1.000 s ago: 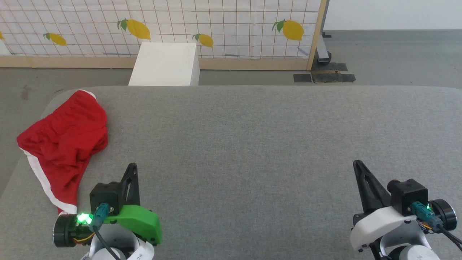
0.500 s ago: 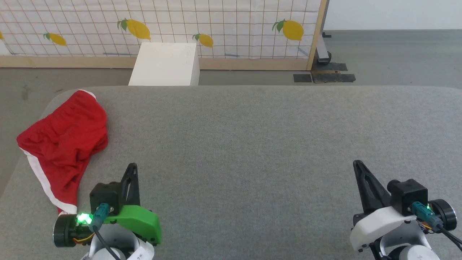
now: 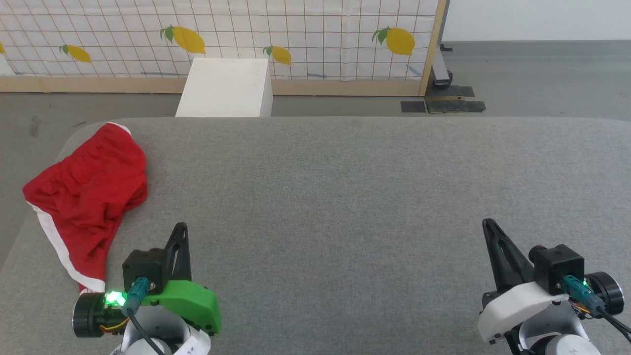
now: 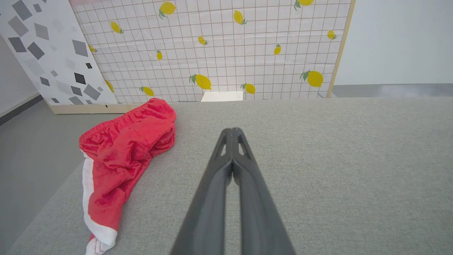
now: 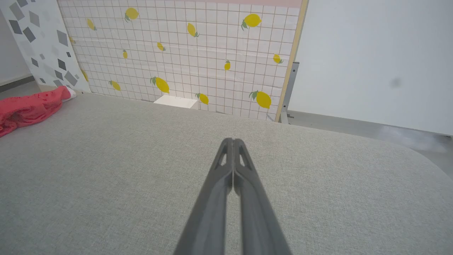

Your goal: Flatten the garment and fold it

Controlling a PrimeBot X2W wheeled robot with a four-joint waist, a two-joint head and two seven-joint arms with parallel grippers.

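Same as a second ago: my left gripper (image 3: 181, 227) and right gripper (image 3: 487, 223) sit closed and empty; the garment (image 3: 91, 195) lies crumpled at middle left, untouched.

Right gripper (image 5: 233, 141), jaws pressed together, above grey table (image 5: 318, 184), garment (image 5: 24, 109) far left

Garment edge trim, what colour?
White trim along the red garment; clearest in the left wrist view.

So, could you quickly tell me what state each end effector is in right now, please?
Left end effector: closed, holding nothing; the red shorts lie apart from it.
Right end effector: closed, holding nothing.
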